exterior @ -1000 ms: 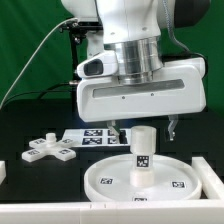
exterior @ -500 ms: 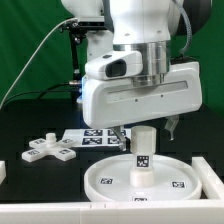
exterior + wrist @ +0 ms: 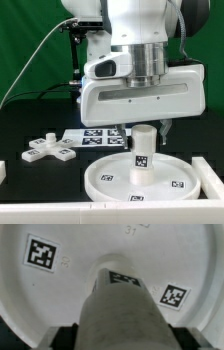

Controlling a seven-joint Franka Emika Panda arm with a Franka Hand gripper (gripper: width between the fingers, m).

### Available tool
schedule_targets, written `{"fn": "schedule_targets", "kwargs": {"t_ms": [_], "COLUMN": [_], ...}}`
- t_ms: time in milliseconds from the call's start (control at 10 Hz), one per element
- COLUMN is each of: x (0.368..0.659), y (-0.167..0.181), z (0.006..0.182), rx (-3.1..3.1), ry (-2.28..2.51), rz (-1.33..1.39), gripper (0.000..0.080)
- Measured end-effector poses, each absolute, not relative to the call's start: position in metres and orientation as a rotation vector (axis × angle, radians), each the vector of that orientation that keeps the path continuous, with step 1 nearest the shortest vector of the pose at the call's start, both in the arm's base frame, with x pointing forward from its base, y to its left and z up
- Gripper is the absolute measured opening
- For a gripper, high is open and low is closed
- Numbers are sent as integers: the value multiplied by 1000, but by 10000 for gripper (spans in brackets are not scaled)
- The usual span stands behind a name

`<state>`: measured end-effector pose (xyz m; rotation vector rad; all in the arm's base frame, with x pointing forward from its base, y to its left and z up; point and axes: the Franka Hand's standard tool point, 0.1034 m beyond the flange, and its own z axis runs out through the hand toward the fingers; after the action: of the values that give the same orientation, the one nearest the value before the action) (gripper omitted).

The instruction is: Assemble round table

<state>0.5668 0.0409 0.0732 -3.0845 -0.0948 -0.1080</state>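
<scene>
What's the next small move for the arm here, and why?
Probably keep the tool closed on the cylinder. The cylinder stands upright at the centre of the round disc, and the tool's fingers sit either side of its top, closed on it, so it looks already held.

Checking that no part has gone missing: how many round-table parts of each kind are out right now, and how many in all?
Round disc: 1
Cylinder: 1
Cross-shaped piece: 1
Total: 3
</scene>
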Motion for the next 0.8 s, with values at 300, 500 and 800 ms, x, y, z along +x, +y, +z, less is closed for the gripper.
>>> {"fn": "schedule_targets", "kwargs": {"t_ms": [300,500,800], "x": [570,571,566], "y": [37,32,30], "z": [73,73,71], "rx": [-3054,-2925,-2599], "ry": [383,802,1485], "rz": [-167,-150,-85], "gripper": [407,407,409]}}
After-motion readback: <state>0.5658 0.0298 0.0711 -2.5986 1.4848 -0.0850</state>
